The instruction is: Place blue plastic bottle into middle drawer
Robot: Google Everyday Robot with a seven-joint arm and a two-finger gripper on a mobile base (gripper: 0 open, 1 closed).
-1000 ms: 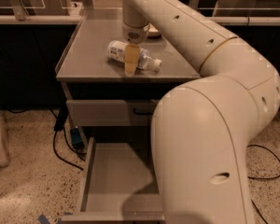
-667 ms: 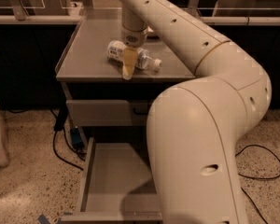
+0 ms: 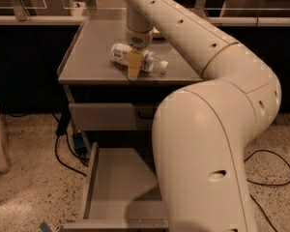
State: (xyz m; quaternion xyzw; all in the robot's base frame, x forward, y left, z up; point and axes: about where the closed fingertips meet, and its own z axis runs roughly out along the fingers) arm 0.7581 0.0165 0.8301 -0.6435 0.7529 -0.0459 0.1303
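1. Blue plastic bottle (image 3: 150, 62): lies on its side on the grey counter (image 3: 99, 40), near the counter's 6 o'clock edge. Its white cap points toward about 4 o'clock and its labelled end toward about 10 o'clock.
2. Gripper (image 3: 134, 67): comes down from 12 o'clock onto the middle of the bottle, with its tan tip in front of the bottle's body and reaching the counter surface. Whether the gripper is spread or pinching the bottle cannot be told (the far side of the bottle is hidden).
3. Arm (image 3: 217, 129): a thick cream limb that rises at 5 o'clock, bends at 3 o'clock and reaches across to the gripper at 12 o'clock.
4. Middle drawer (image 3: 113, 178): stands pulled out at 6 o'clock below the counter, well apart from the bottle. Its flat grey floor and its 9 o'clock side wall show (the arm covers its 3 o'clock part).
5. Drawer front (image 3: 104, 116): shut, between the counter top and the open drawer, with a small black handle (image 3: 144, 115) beside the arm.
6. Black cable (image 3: 63, 151): runs over the speckled floor at 9 o'clock of the open drawer.
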